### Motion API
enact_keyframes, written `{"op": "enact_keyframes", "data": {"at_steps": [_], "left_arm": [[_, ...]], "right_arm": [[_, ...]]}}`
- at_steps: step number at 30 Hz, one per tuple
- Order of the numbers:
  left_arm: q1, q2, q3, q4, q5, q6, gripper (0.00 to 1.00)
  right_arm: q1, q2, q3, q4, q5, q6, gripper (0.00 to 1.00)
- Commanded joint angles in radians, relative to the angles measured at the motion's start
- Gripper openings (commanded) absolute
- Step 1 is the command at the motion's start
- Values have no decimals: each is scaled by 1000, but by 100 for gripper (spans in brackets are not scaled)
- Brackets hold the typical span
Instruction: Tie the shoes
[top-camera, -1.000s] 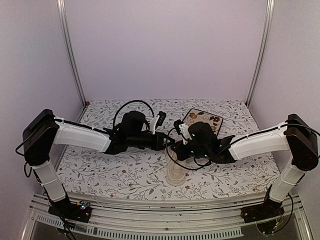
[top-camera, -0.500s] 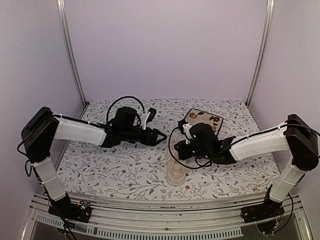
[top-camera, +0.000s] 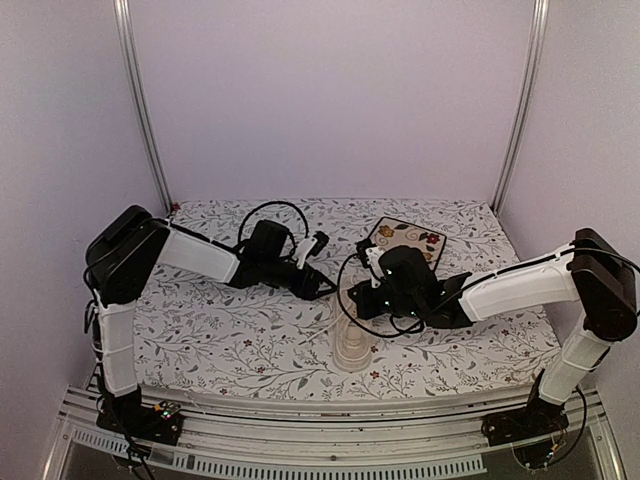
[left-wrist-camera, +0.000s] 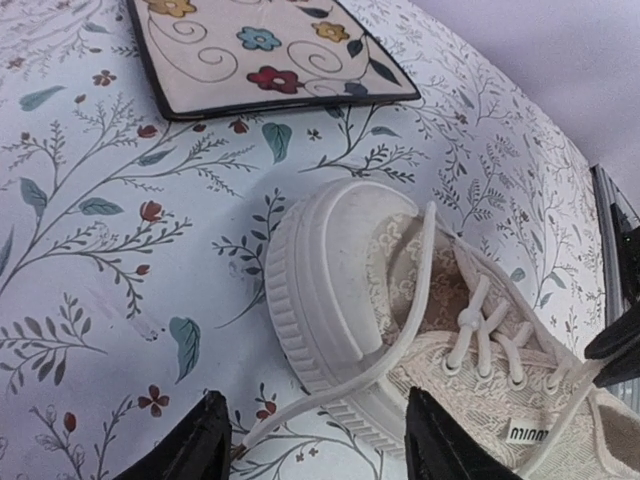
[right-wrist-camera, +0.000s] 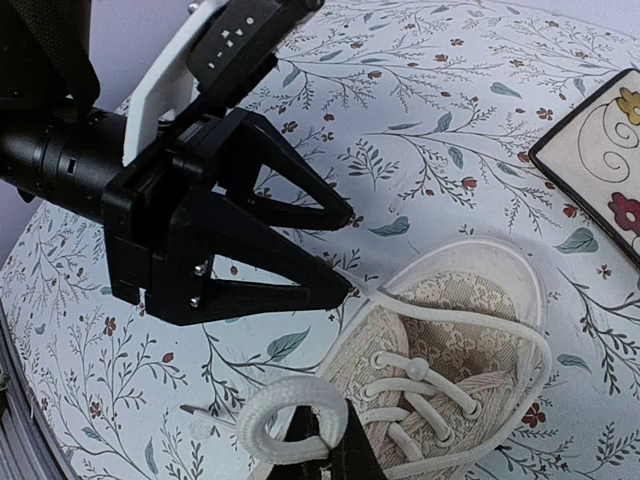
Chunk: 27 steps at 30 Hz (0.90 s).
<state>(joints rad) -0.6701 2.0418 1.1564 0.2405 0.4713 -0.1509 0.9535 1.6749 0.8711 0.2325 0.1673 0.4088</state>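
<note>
The cream-white shoe lies on the patterned table, its heel toward the floral tile; from above only part of the shoe shows below the grippers. My left gripper is open by the heel, and a loose lace runs across the heel and down between its fingers, untouched. My right gripper is shut on a loop of lace just over the eyelets. In the right wrist view the open left gripper sits close by, at the shoe's left side.
A square floral tile lies just behind the shoe, to the right; it shows as the tile in the left wrist view. Both arms meet at mid-table, the left gripper and right gripper almost touching. Enclosure walls stand behind and beside.
My left gripper was shut beside the right one; it has opened, let the lace go and drawn slightly left, its arm swinging back. The right gripper keeps its hold, nearly still.
</note>
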Motion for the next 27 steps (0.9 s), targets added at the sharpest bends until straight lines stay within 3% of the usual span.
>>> {"op": "enact_keyframes", "data": {"at_steps": [1, 9, 19, 21, 27], "left_arm": [[-1, 61, 70, -24, 87, 60, 59], [-2, 141, 144, -52, 168, 62, 57], [-2, 119, 105, -21, 179, 9, 7], [-1, 96, 80, -7, 178, -9, 1], [-4, -15, -17, 37, 149, -107, 0]], "right_arm": [[-2, -19, -8, 18, 3, 15, 2], [0, -19, -8, 14, 1, 19, 2], [0, -21, -7, 14, 5, 21, 2], [0, -24, -9, 14, 9, 21, 2], [-1, -33, -2, -4, 23, 23, 2]]}}
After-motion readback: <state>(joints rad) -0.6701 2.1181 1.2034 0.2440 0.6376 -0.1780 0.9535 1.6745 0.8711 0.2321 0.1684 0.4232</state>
